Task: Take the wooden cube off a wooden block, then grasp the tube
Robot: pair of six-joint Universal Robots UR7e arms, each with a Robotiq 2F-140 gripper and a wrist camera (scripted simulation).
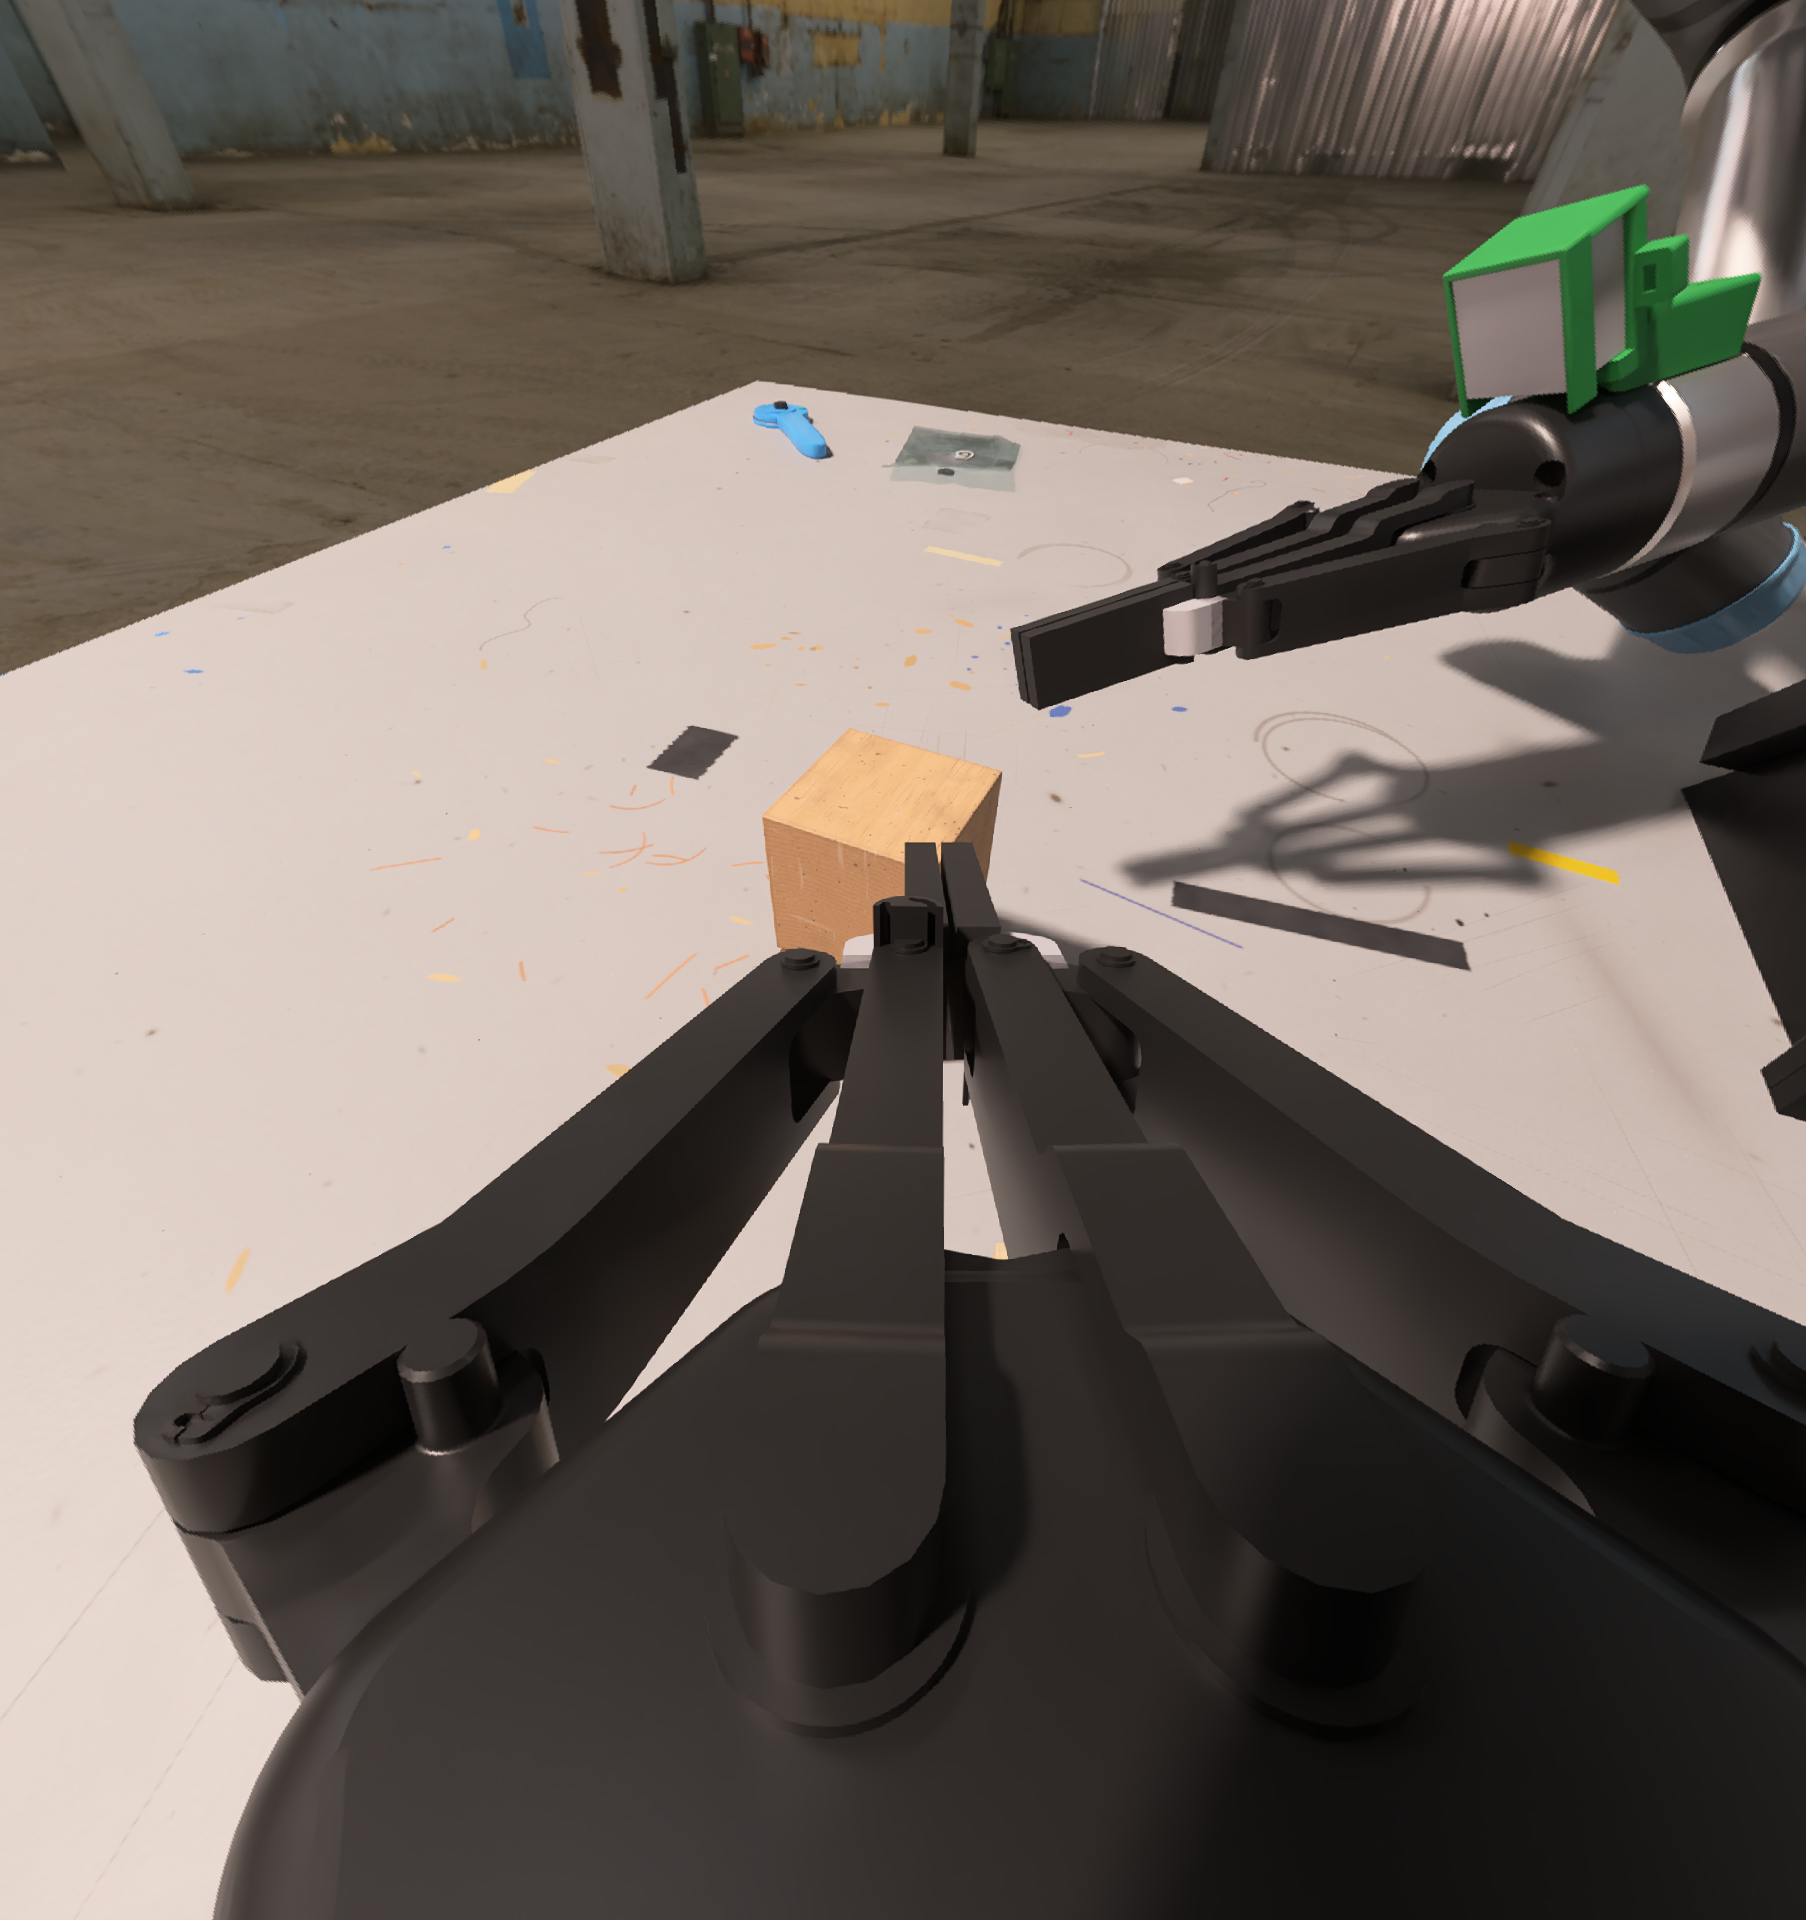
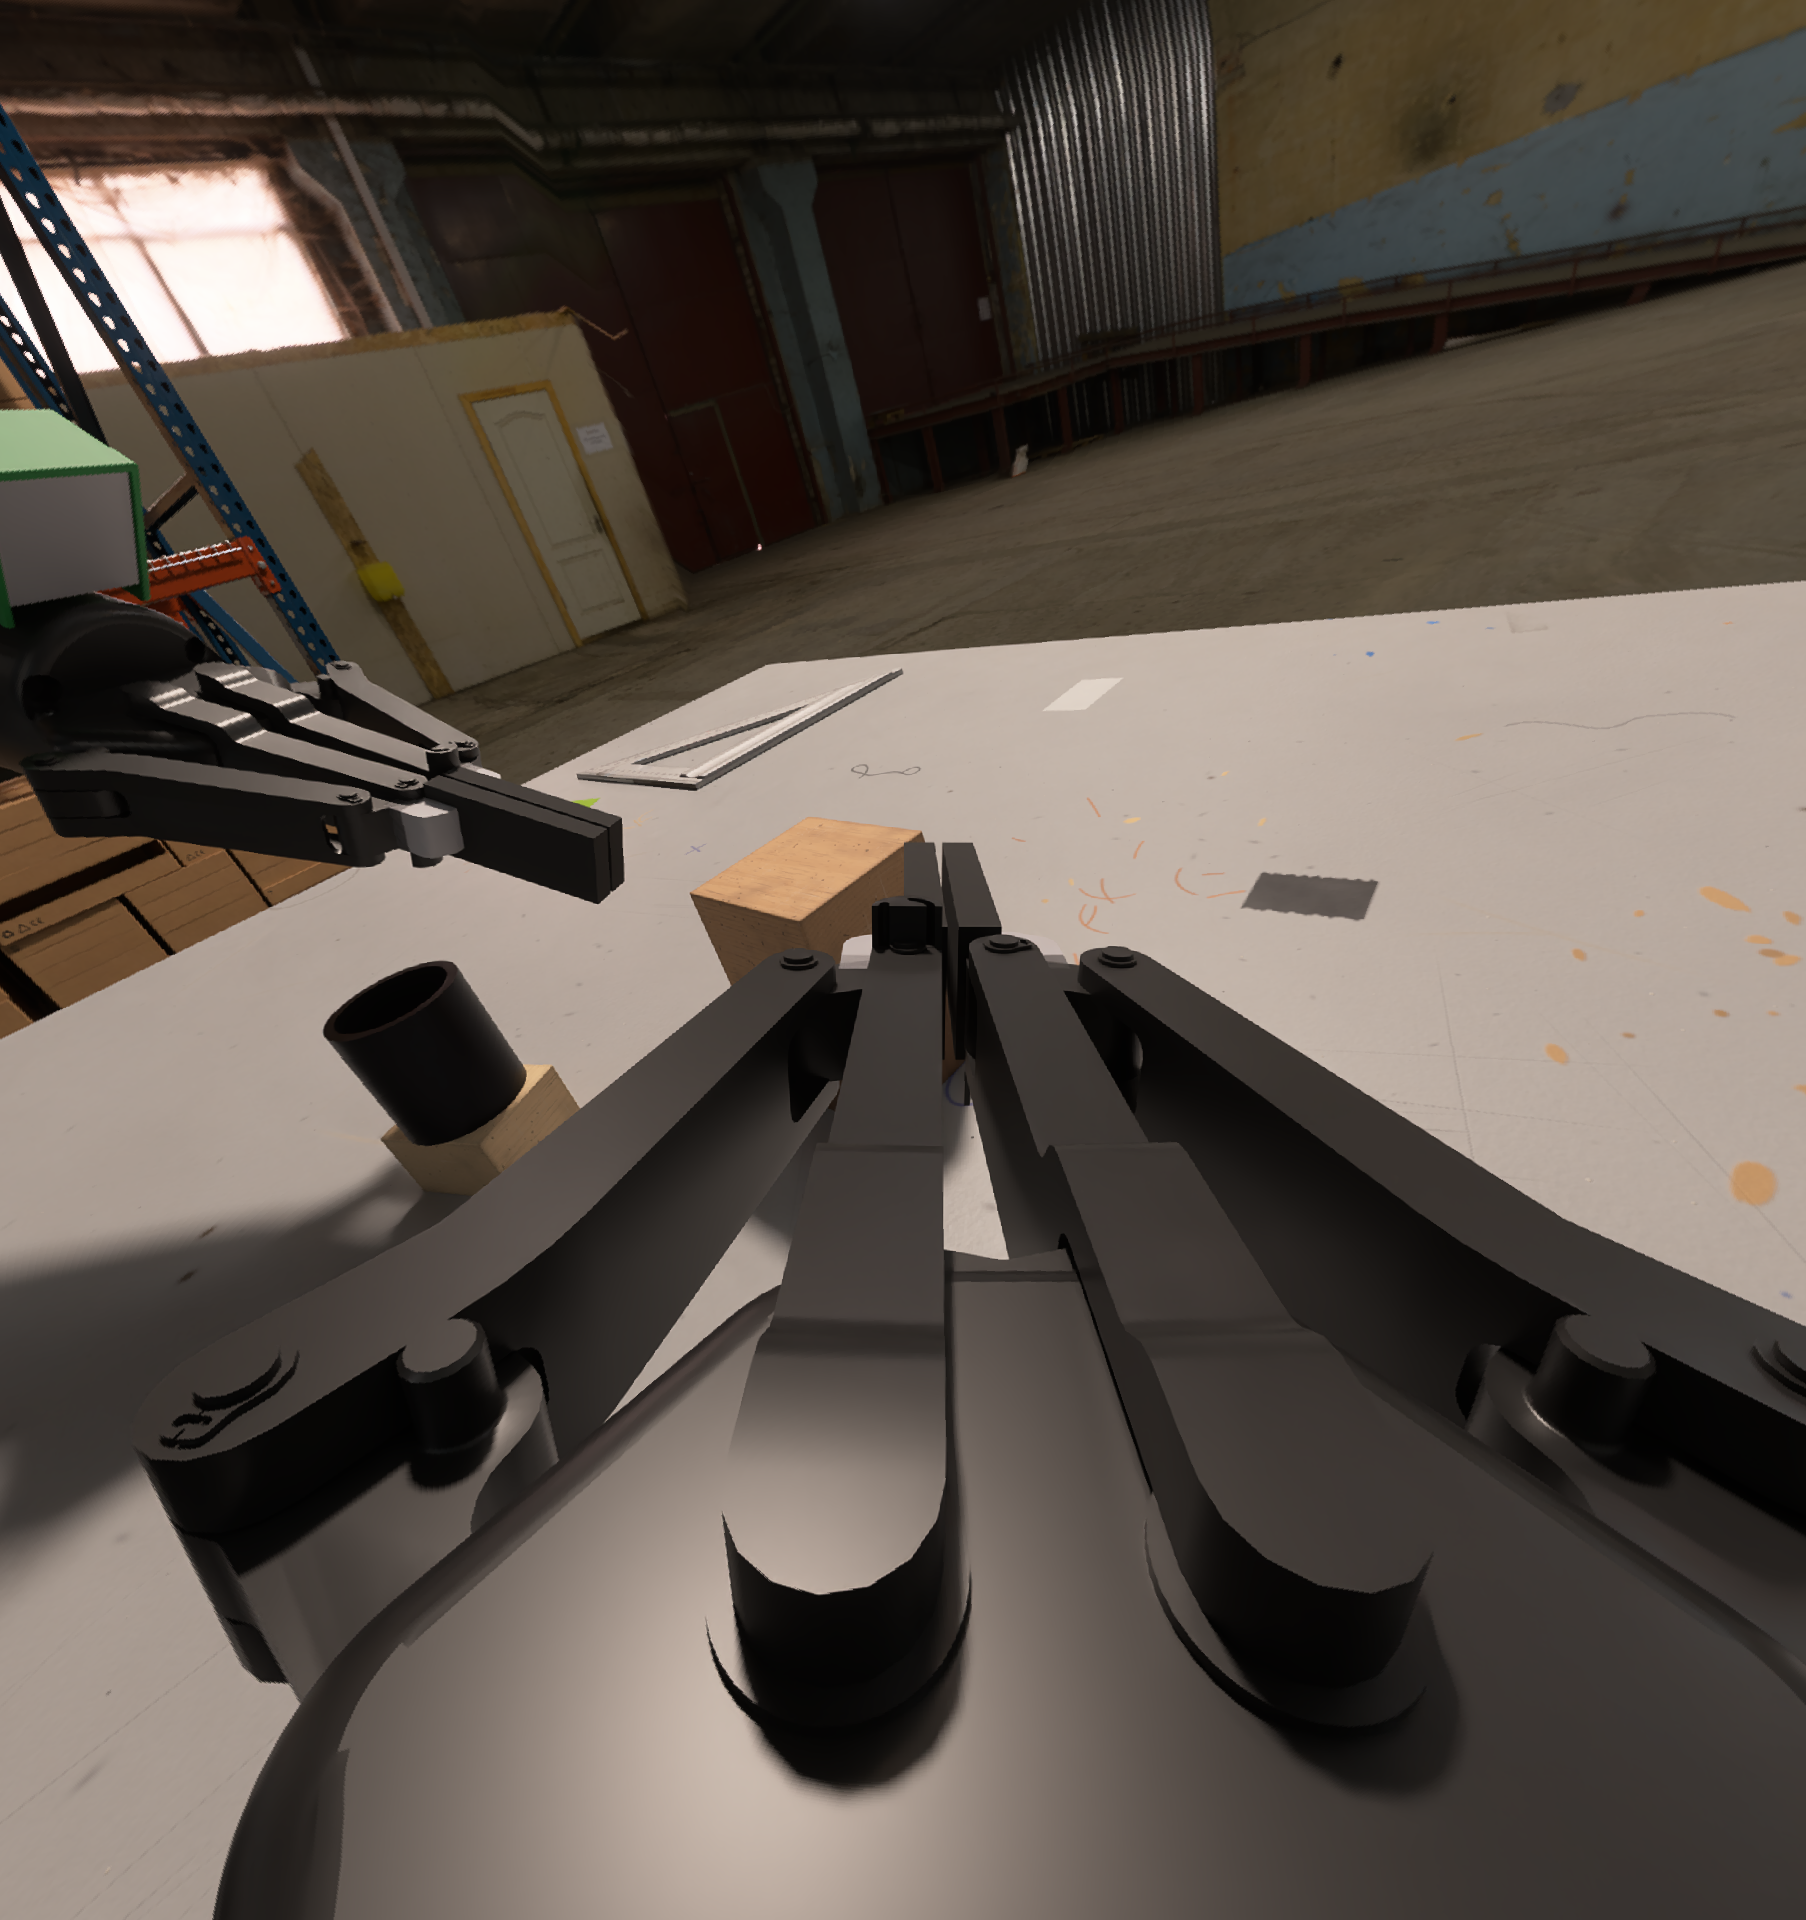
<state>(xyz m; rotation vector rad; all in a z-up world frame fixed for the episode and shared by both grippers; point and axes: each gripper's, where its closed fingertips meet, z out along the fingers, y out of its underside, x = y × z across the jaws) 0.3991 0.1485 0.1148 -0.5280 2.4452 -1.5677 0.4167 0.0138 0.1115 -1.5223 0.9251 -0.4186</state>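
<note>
On the worktop [image 2: 1398, 790] I see the wooden cube [image 2: 805, 894] off its block, both grippers' fingers [image 1: 946, 873] pressed together and empty, so I judge the black tube [image 2: 426, 1049] on its hexagonal wooden block [image 2: 494, 1143] comes next, needing spread fingers.

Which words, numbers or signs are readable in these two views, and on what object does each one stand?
No text here can be read.
Too small to read: the paper notice beside the white door.
Too small to read: printed marks on a cardboard box.
No writing visible: the wooden cube and the tube.
</note>
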